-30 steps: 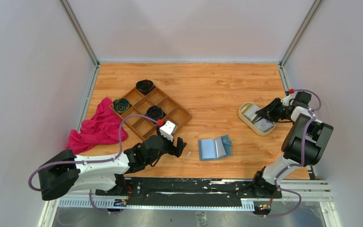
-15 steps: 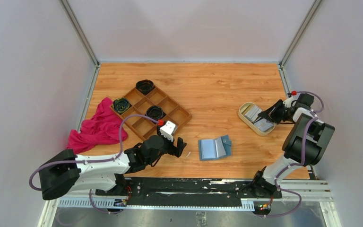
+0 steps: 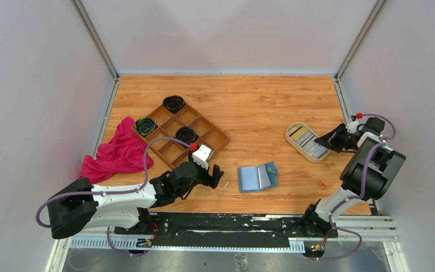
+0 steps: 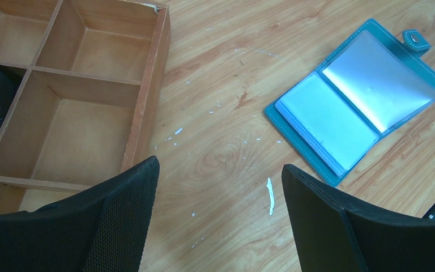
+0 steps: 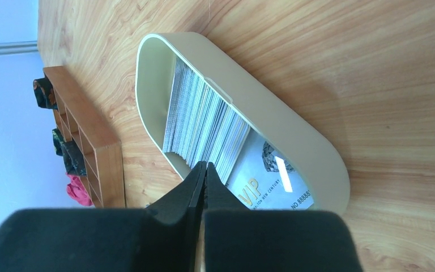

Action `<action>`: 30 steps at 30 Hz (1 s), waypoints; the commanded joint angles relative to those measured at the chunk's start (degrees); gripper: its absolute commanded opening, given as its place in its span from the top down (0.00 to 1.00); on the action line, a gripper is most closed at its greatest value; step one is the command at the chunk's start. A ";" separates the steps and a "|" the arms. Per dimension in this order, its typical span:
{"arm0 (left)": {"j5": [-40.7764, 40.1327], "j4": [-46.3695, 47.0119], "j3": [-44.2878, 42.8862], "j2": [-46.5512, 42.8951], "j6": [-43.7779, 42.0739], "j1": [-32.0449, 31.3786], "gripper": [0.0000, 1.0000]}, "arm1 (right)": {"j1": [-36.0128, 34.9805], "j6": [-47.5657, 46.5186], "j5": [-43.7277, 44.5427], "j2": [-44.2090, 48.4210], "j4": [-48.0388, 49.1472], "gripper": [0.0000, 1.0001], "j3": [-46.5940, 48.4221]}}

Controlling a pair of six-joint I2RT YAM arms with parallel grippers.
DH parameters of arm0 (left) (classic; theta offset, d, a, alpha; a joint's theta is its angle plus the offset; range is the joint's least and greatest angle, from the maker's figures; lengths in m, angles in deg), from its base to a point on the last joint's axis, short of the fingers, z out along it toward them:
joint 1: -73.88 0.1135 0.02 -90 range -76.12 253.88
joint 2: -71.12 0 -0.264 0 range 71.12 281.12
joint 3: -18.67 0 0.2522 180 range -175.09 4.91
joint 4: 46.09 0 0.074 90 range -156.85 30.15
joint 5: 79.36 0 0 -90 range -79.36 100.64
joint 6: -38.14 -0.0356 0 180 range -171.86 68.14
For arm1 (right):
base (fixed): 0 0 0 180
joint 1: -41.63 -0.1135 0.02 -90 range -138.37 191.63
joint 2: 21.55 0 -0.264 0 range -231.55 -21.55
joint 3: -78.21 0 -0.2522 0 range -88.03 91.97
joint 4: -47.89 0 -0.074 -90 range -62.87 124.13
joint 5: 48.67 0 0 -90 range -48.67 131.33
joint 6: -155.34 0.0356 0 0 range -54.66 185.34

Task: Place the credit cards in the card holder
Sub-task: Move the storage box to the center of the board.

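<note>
The teal card holder (image 3: 256, 177) lies open on the table near the front middle, its pale slotted inside (image 4: 357, 102) facing up. The credit cards (image 3: 307, 141) stand stacked in a cream oval tray (image 3: 290, 136) at the right; a "VIP" card (image 5: 260, 175) lies flat beside the stack (image 5: 204, 122). My right gripper (image 3: 319, 140) is shut, with its tips (image 5: 205, 165) at the tray's right end and no card between them. My left gripper (image 3: 218, 177) hovers open just left of the card holder, over bare wood (image 4: 220, 167).
A brown wooden compartment tray (image 3: 204, 127) sits at the left with three dark bundles (image 3: 174, 103) in it; its rim (image 4: 147, 107) is close to my left finger. A red cloth (image 3: 119, 153) lies further left. White flecks (image 4: 270, 195) dot the wood.
My right gripper has shut and drawn back slightly to the right, at the cream tray's right end. The left arm and card holder have not moved.
</note>
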 commanded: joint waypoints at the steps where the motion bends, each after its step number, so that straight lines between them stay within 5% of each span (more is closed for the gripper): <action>1: -0.94 0.84 -1.60 0.21 0.13 -0.08 0.16 | 0.88 -3.42 -2.11 -0.72 -4.21 0.97 -0.11; 9: -1.08 0.85 -1.50 0.16 0.21 -0.03 0.15 | 0.88 -3.04 0.07 -2.10 -5.30 0.58 0.22; 30: -0.86 0.76 -1.78 0.67 0.12 -0.03 0.15 | -1.68 -0.38 -1.30 -7.76 -2.34 0.56 2.65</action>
